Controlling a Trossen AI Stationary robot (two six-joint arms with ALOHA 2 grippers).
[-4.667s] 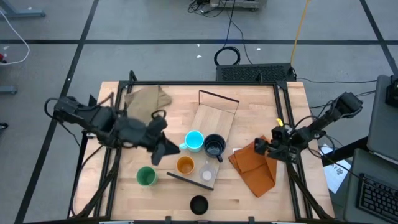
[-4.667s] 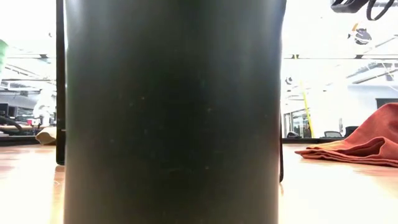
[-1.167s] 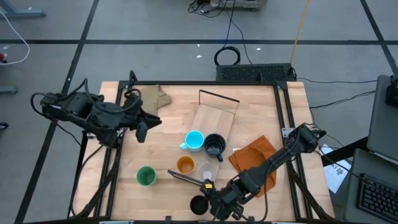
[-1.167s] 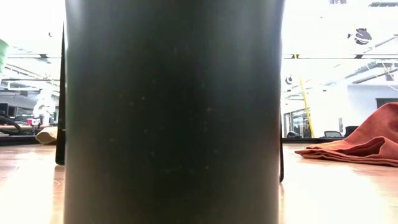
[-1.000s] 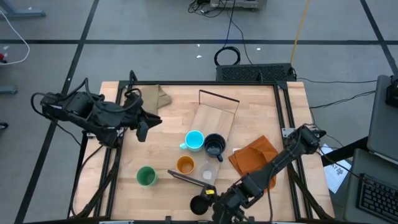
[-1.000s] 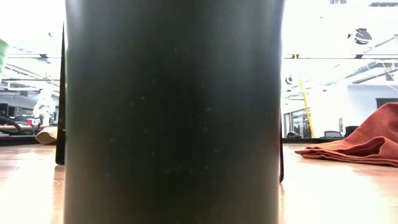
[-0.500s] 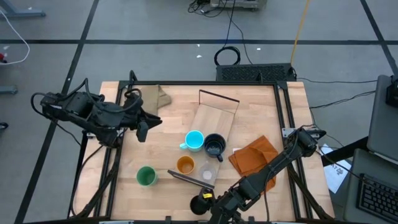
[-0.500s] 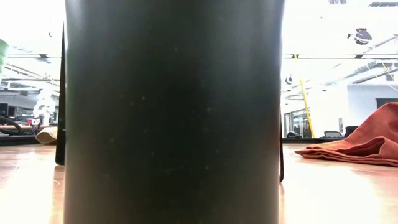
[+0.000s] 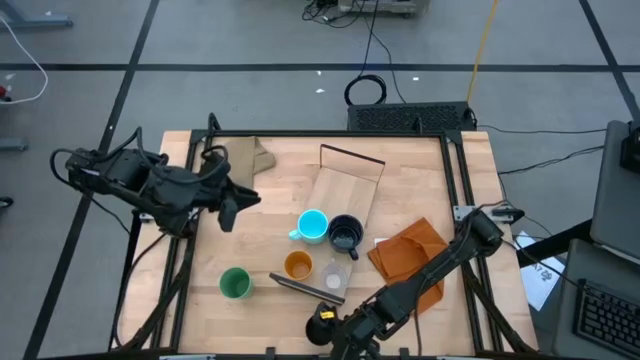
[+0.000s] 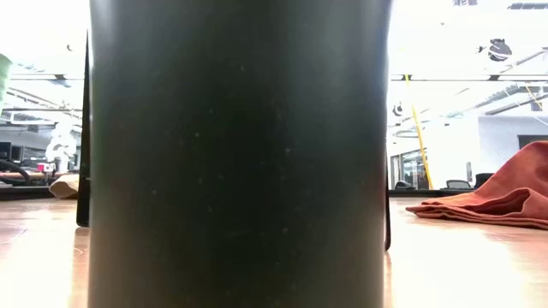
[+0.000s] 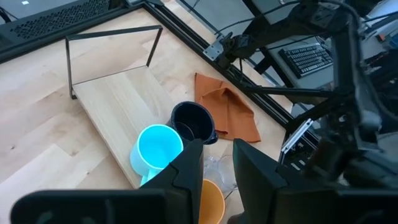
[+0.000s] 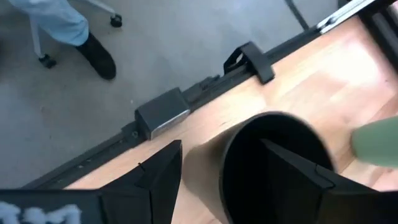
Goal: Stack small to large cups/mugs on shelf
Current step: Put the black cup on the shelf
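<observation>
My right gripper [image 12: 214,171] straddles the black cup's [image 12: 273,162] rim at the table's front edge, fingers parted, not yet pinching; it looks light, rigid and slick, so I'd clamp the wall

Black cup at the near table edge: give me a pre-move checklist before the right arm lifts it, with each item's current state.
1. Right end effector at the black cup: ok, one finger sits outside the rim and one inside it.
2. Grip fully closed on the cup wall: not yet, the fingers are still parted.
3. Black cup upright: ok, its wall stands vertical in the low view.
4. Left end effector out of the way: ok, it hangs over the table's left side with nothing between its fingers.
5. Room on the shelf: ok, the far half of the board is bare; the light-blue mug, navy mug and clear cup stand on the near half.
</observation>
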